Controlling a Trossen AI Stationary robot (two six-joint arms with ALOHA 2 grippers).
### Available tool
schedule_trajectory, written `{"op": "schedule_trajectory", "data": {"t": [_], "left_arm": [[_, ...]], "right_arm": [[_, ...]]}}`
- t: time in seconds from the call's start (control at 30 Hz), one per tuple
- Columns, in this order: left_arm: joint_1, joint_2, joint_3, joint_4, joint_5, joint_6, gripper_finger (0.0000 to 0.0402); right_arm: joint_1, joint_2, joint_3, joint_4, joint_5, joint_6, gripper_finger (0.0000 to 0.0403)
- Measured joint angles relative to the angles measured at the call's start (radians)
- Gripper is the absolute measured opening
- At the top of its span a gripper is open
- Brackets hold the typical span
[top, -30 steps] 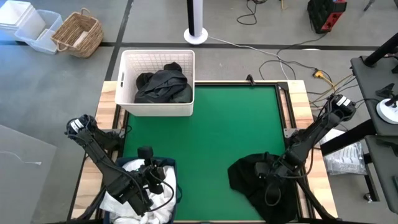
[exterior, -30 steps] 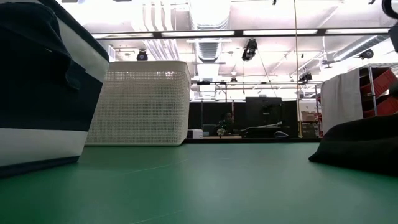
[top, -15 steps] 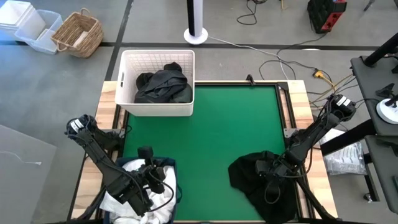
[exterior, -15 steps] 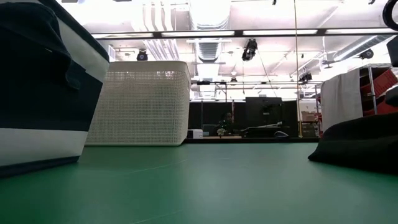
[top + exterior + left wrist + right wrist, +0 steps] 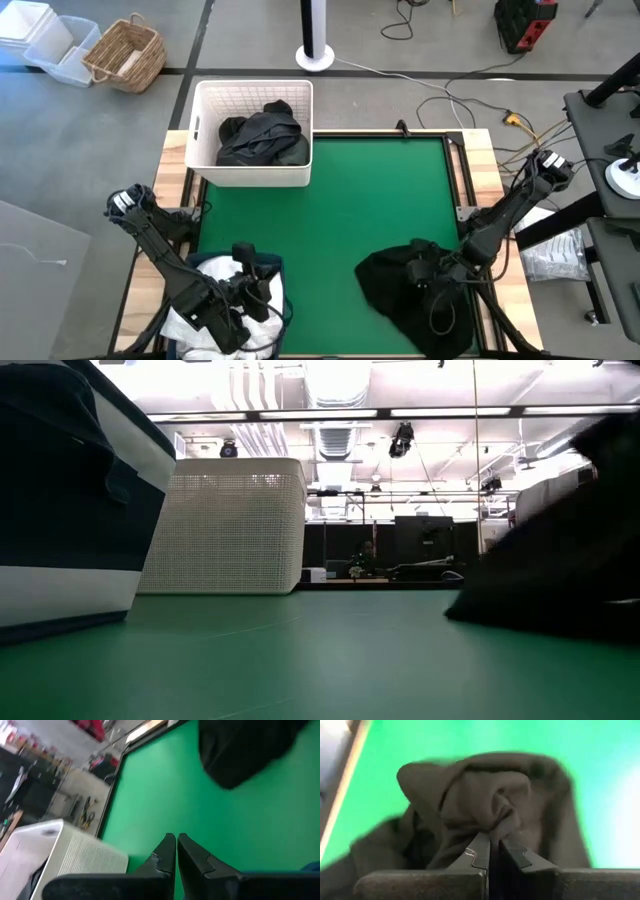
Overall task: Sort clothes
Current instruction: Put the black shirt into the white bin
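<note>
On the green felt table top [image 5: 330, 200], the right arm's gripper [image 5: 418, 272] sits low over the near right part of the surface, its two dark fingers [image 5: 480, 851] pinched together on a bunched fold of a crumpled black fabric garment [image 5: 400, 295]; the right wrist view shows the cloth gathered into a knot right at the fingertips, with the rest of the garment spreading out behind it on the green. In the high view this black garment lies as a wide, rumpled heap at the near right corner of the table, and in the low view it fills the right side as a dark mass [image 5: 560, 560] resting on the surface. The left arm's gripper [image 5: 245, 262] hangs at the near left corner over the navy blue fabric bin [image 5: 268, 268], which holds white fabric garments [image 5: 215, 270]; the left wrist view shows its two fingers [image 5: 167, 851] closed against each other with nothing between them, pointing across the green surface toward the black heap. At the far left corner stands a white plastic lattice basket [image 5: 205, 100] with dark fabric garments [image 5: 262, 135] piled inside it; the low view shows its perforated wall [image 5: 230, 525] well beyond the navy bin's side [image 5: 60, 510]. Basket, bin and the black heap stand well apart, with open green between them.
</note>
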Motion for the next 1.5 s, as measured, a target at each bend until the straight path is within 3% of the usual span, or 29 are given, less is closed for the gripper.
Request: {"op": "schedule_trajectory", "data": {"t": [0.2,0.3,0.57,0.73,0.8,1.1,1.5], "left_arm": [[0.002,0.000,0.013,0.194,0.020,0.255,0.0000],[0.012,-0.001,0.014,0.268,0.019,0.379,0.0000],[0.095,-0.002,0.085,0.396,0.035,0.566,0.0000],[0.151,-0.002,0.161,0.398,0.037,0.568,0.0001],[0.173,-0.003,0.187,0.399,0.083,0.566,0.0007],[0.289,-0.003,0.191,0.492,0.453,0.693,0.0092],[0.359,0.020,0.161,0.730,0.487,0.792,0.0247]], "right_arm": [[0.000,-0.067,0.129,0.007,0.233,-0.205,0.0010],[-0.003,-0.105,0.179,0.034,0.286,-0.348,0.0011],[-0.014,-0.185,0.280,0.288,0.287,-0.705,0.0012],[-0.015,-0.202,0.360,0.319,0.283,-0.829,0.0012],[-0.016,-0.201,0.395,0.319,0.283,-0.862,0.0012],[-0.016,-0.162,0.549,0.362,0.282,-0.973,0.0012],[-0.036,-0.087,0.675,0.459,0.281,-1.139,0.0012]]}}
